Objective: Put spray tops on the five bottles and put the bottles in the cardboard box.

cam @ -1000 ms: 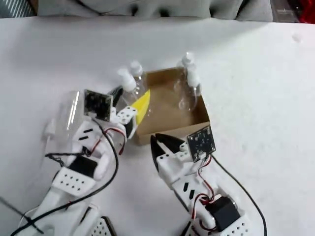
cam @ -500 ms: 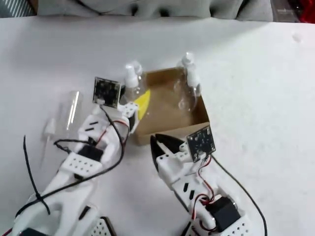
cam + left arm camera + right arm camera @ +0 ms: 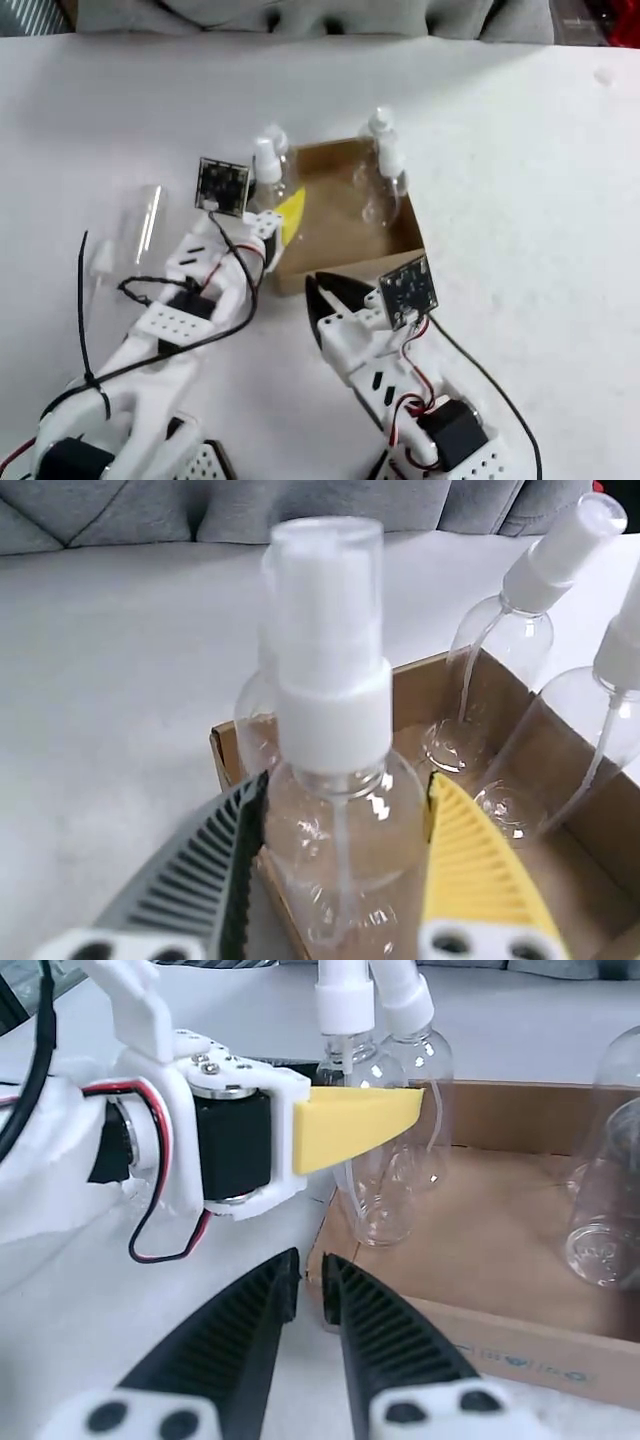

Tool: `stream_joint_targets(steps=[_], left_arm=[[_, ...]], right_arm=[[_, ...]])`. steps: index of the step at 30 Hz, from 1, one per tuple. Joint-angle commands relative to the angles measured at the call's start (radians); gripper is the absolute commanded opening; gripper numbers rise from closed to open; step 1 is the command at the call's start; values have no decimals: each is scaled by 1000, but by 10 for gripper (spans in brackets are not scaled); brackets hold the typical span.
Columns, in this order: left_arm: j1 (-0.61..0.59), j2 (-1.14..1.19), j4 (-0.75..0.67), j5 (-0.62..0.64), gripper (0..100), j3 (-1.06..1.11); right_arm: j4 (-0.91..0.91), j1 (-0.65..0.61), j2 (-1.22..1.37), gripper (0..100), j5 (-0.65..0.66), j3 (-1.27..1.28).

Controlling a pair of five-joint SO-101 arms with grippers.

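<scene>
Where the left gripper [image 3: 345, 785] clamps a clear spray bottle [image 3: 340, 840] between its grey and yellow fingers, the bottle stands upright at the left far corner of the cardboard box [image 3: 330, 152], with its white spray top [image 3: 330, 670] fitted. In the left wrist view the bottle's base sits close to the box's left wall. I cannot tell whether it is fully inside or over the rim.

Hazard 1: if the bottle is let go with its base on the rim, it would likely tip, either out onto the table [image 3: 520, 150] or inward.

Hazard 2: a second capped bottle [image 3: 252, 715] stands just beyond the held one, touching or nearly so. A sideways shift of the fingers could topple it.

A pair of capped bottles [image 3: 385, 170] stands in the right far corner, well apart from the left gripper.

The right gripper [image 3: 310, 1265] sits at the near wall of the box, fingers drawn almost together and holding nothing. A swing of the left arm toward the near side could strike it.

A fifth bottle [image 3: 140, 225] lies on its side on the table, left of the box. Whether its top is fitted cannot be told.
</scene>
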Motion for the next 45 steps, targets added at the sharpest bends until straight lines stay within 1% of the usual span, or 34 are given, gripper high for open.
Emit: stream_joint_targets(steps=[1,11,27,31,37,39,43,45], left_arm=[[-22,19,-31,-6,24,-32],[-25,82,-91,-6,24,-31],[-21,85,-84,-8,28,-9],[-18,84,-86,-75,28,-5],[-18,90,-84,-83,30,-3],[-18,90,-84,-83,57,-3],[-22,90,-86,-75,149,12],[-21,90,-89,-75,170,23]], right_arm=[[5,5,-4,18,12,-57],[5,5,-4,18,12,-57],[5,5,-4,18,12,-57],[5,7,-4,18,12,-57],[5,8,-4,18,12,-57],[5,8,-4,18,12,-57],[5,8,-4,18,12,-57],[5,8,-4,18,12,-57]])
